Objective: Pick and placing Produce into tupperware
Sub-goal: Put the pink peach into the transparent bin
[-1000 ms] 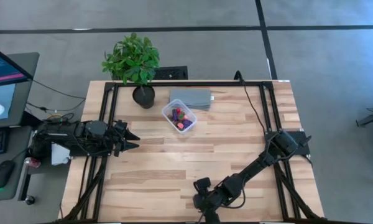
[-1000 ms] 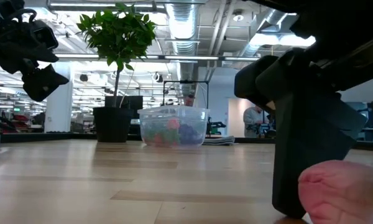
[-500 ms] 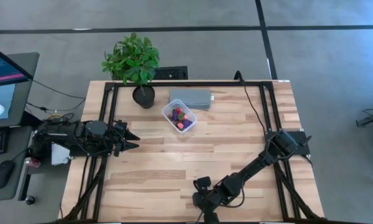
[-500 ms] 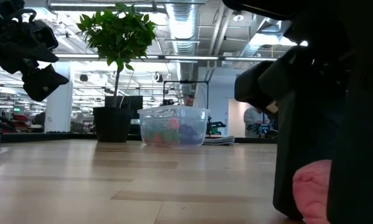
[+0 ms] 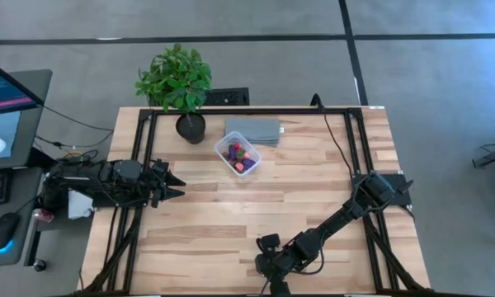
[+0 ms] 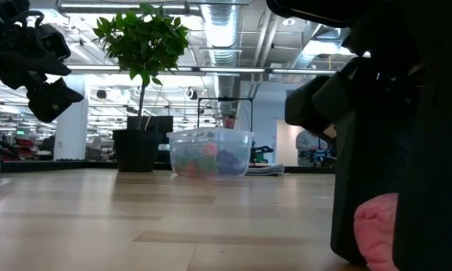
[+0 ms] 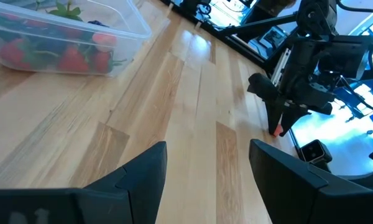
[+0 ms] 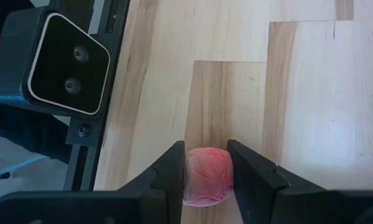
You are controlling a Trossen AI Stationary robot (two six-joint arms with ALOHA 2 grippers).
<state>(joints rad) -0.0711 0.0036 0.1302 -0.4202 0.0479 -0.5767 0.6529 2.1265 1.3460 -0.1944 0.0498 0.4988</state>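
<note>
Pale wood planks of the desk (image 5: 231, 210) carry the tupperware (image 5: 238, 154) of produce near the far edge. At the near edge, the right gripper (image 8: 207, 175) has its jaws clamped on a pink fruit piece (image 8: 207, 175). The left gripper (image 5: 175, 185) hovers with jaws apart.

Tupperware (image 5: 238, 154) near the table's (image 5: 256, 214) far edge, around its middle, with produce (image 5: 238, 153) inside; slab (image 5: 252, 129) just behind it, plant (image 5: 176, 84) toward the far left corner. Left gripper (image 5: 175, 185) over the left edge. Right gripper (image 5: 266, 267) at the near edge, one pink piece (image 8: 206, 176) between its fingers (image 8: 174, 168), on the table
</note>
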